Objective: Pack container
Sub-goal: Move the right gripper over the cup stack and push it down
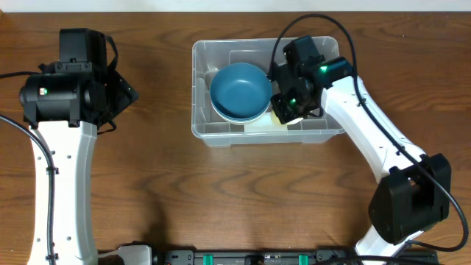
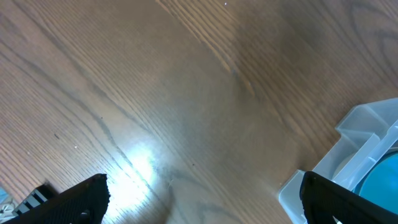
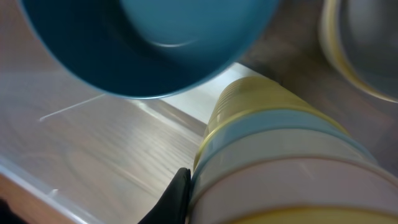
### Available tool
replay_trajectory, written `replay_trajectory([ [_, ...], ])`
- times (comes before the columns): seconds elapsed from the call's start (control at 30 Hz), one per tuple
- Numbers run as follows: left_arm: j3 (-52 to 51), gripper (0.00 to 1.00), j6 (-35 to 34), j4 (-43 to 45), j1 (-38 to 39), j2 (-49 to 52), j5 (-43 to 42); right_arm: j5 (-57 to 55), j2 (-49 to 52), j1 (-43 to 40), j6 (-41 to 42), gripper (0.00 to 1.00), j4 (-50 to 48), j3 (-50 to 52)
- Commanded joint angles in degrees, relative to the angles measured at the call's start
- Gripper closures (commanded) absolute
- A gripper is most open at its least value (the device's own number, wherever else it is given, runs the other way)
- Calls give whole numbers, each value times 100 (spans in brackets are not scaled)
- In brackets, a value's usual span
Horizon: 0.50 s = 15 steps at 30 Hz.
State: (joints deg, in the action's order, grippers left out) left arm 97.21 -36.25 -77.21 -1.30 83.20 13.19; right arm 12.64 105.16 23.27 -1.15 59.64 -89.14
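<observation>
Overhead view: the container (image 1: 324, 132), a clear rectangular bin, is seen in the upper middle of the wooden table (image 1: 221, 199). A blue bowl (image 1: 241, 92) has been set in the container's left half, which leaves the right half for other items. The right gripper (image 1: 288, 110) is lowered inside the container, just beside the bowl, with something pale yellow partly shown beneath it. The left gripper (image 1: 124, 96) is held well apart from the container, to its left, probably so that the working arm is not obstructed.

Left wrist view: the left gripper (image 2: 208, 199) is shown with its two black fingers spread wide and nothing between them, only bare table. A corner of the container (image 2: 367, 143) is seen at the right edge, with the blue bowl (image 2: 384, 180) inside it.

Right wrist view: a stack of cups (image 3: 280, 162) in yellow, pale blue and cream fills the lower frame, just beside the blue bowl (image 3: 155, 43) and above the container (image 3: 93, 149) floor. One black finger (image 3: 177, 199) is pressed against the stack's side; the other is hidden. A pinch on the stack is judged likely, for placing beside the bowl. A second bowl (image 3: 367, 43), yellow-rimmed, is glimpsed at the top right.
</observation>
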Motion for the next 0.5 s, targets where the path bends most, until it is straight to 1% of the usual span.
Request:
replay_trajectory([
  [0.0,52,2,-94,-59,-28,28,-17,-33,-2,28,-52,99,-2,9],
  [0.47,52,2,-94,-70,-28,28,-17,-234,-2,28,-22,98,-96,463],
])
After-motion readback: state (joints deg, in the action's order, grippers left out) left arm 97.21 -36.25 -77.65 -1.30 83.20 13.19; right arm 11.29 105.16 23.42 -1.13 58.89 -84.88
